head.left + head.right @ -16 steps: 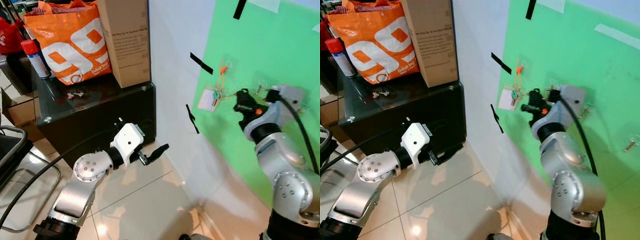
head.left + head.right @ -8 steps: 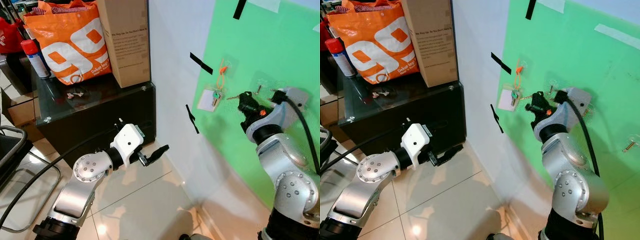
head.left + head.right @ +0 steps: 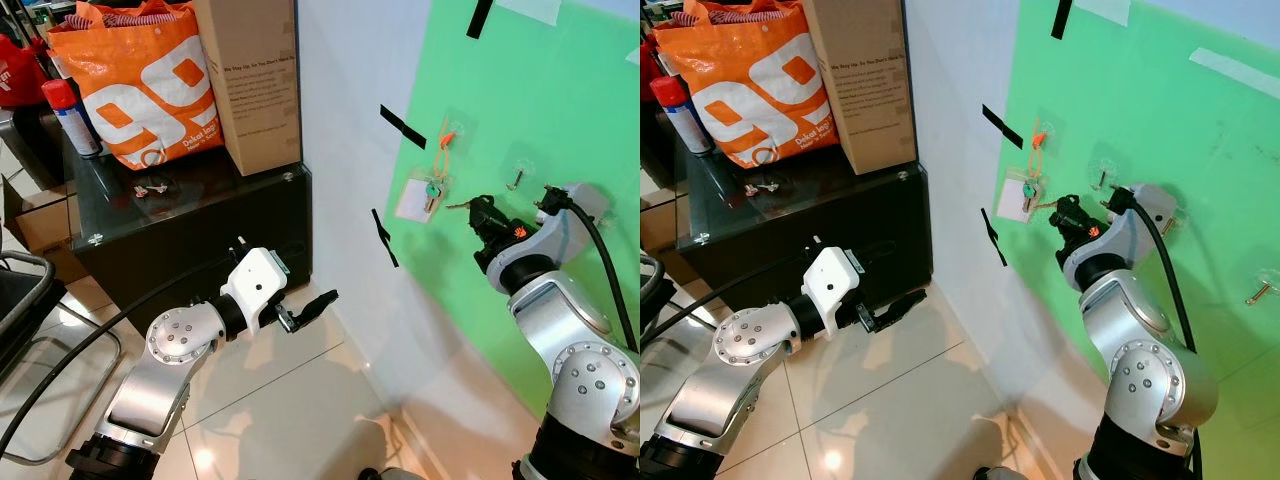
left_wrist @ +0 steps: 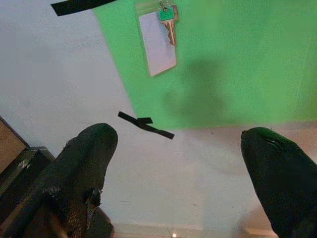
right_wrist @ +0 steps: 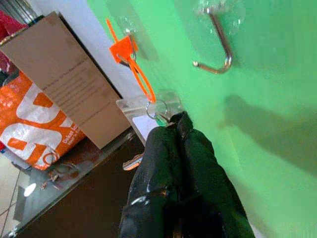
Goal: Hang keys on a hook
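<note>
Keys (image 3: 432,189) hang by an orange loop (image 5: 138,74) from one hook (image 3: 446,136) on the green panel (image 3: 560,90), white tag (image 3: 412,200) alongside; hanging isn't done yet. Right gripper (image 3: 479,213), fingers pressed together, sits just beside the bunch; it pinches a key. Left gripper (image 3: 312,305), fingers spread, idles low. Count on the wall: one bunch, at least three hooks, including a bare one (image 5: 214,43).

The keys (image 3: 432,190) hang on a hook (image 3: 446,137) on the wall panel (image 3: 560,120). To their right sits another hook (image 3: 517,179), with the right pincer (image 3: 474,212) just below it. The worktop (image 3: 180,195) stands on the left, carrying a bag (image 3: 135,85) and a box (image 3: 250,80); the left pincer (image 3: 318,302) is low in front of it.
</note>
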Tool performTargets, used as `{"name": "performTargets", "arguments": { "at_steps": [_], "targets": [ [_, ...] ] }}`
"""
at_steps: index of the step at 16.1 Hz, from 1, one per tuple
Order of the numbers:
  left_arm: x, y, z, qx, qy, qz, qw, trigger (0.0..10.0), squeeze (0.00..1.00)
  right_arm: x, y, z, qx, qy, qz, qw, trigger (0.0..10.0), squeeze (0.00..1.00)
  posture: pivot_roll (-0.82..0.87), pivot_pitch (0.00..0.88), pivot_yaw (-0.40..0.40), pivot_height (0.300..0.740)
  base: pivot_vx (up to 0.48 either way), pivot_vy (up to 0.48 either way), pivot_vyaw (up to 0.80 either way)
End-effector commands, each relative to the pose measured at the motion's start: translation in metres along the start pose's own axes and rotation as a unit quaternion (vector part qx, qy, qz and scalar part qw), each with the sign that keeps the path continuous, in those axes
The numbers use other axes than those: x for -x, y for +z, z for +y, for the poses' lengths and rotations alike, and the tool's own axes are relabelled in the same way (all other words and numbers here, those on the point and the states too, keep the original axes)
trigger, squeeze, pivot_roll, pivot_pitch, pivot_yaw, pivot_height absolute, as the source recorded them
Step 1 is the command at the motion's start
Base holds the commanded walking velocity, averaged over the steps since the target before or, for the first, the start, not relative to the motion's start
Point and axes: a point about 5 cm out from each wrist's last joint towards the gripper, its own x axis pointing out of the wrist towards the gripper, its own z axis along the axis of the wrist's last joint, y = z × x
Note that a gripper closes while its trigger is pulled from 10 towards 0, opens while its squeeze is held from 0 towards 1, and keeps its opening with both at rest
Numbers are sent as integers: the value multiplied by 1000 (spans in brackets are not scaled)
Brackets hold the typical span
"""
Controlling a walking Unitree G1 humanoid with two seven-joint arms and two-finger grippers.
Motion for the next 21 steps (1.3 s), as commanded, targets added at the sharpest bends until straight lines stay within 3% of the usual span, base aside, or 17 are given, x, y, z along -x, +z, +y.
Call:
{"name": "performTargets", "arguments": {
  "at_steps": [1,4,9,13,21],
  "targets": [
    [-1,4,1,-2,-6,-5,1000,10000,0,0,-3,-1,-6,4,10,1000,10000,0,-55,0,15,740,0,0,0],
    [-2,6,2,3,-5,-12,1000,10000,0,2,4,4,-3,26,-16,1000,10000,0,-55,0,16,740,0,0,0],
    [-2,12,2,47,-29,-31,998,10000,0,3,20,14,-6,59,-65,996,10000,0,-56,0,14,740,0,0,0],
    [1,12,-3,73,-57,-24,995,10000,0,2,21,15,-8,62,-71,996,10000,0,-52,0,10,740,0,0,0],
    [4,14,-7,88,-77,-14,993,10000,0,-11,20,5,-48,18,-58,997,10000,0,-47,0,10,740,0,0,0]
  ]
}}
